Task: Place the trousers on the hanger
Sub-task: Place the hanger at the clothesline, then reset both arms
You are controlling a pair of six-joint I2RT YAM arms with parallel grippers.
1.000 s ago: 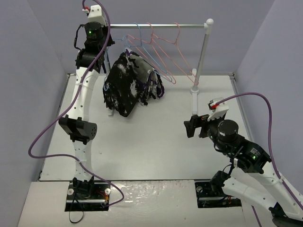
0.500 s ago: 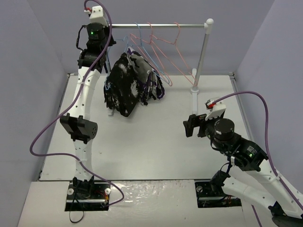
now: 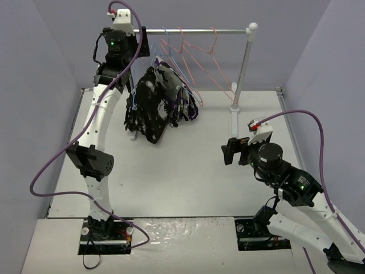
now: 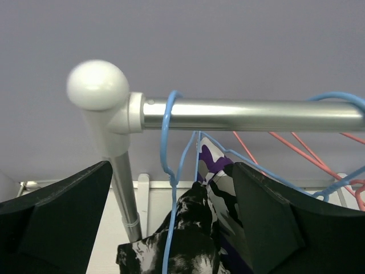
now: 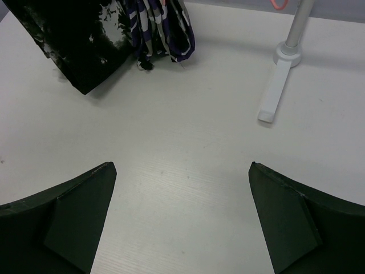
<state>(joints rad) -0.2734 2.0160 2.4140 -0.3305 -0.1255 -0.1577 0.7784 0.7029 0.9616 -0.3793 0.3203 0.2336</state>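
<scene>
The light-blue hanger (image 4: 166,134) hangs by its hook on the metal rail (image 4: 251,115), close to the rail's left end knob (image 4: 97,85). The black, white-splotched trousers (image 3: 148,105) are draped over it and hang down to the table. My left gripper (image 3: 141,41) is raised at the rail's left end and stands open. In the left wrist view its fingers (image 4: 57,220) flank the hanger's neck without touching it. My right gripper (image 3: 231,152) hovers open and empty over the table at the right, well away from the trousers (image 5: 74,45).
A purple, white and black garment (image 3: 183,105) hangs right beside the trousers. Pink-red hangers (image 3: 202,57) and another blue one hang further along the rail. The rack's right post (image 3: 242,68) and white foot (image 5: 278,85) stand at the back right.
My left gripper has opened and let go of the hanger's hook, which now rests on the rail. The left arm shifted slightly sideways. The right arm barely moved.
</scene>
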